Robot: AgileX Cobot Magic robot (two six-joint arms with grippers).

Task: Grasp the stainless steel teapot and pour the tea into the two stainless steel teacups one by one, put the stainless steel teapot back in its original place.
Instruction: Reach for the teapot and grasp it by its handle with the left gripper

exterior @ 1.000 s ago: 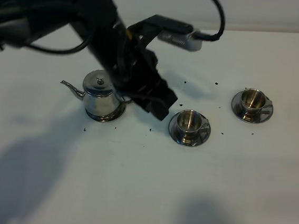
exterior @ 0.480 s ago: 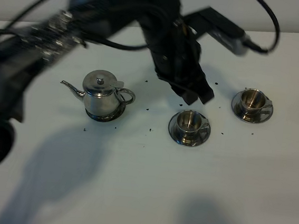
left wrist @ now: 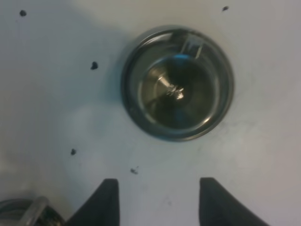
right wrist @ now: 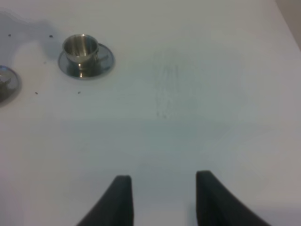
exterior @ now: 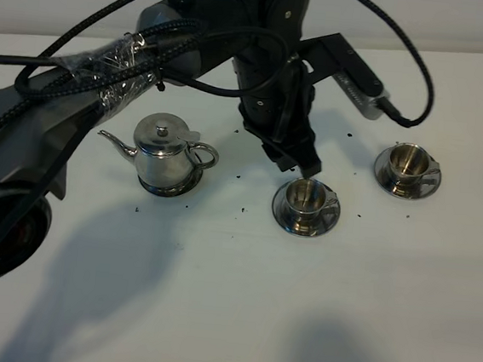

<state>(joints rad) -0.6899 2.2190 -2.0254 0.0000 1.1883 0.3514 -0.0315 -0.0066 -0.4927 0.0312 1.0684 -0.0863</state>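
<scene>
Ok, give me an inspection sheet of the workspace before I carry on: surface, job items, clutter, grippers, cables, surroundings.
Surface: white tabletop, arm shadows across it.
Job's things: shiny steel teapot upright, lid on, standing on its round steel saucer; near teacup and far teacup, small steel cups, both upright on their own saucers.
Clutter: small dark specks scattered around the vessels.
Grippers: left gripper open, empty, close to the near teacup; right gripper open, empty, over bare table.
Cables: black braided cables taped along the left arm; black cable loops to its wrist camera.
Surroundings: nothing seen.
</scene>
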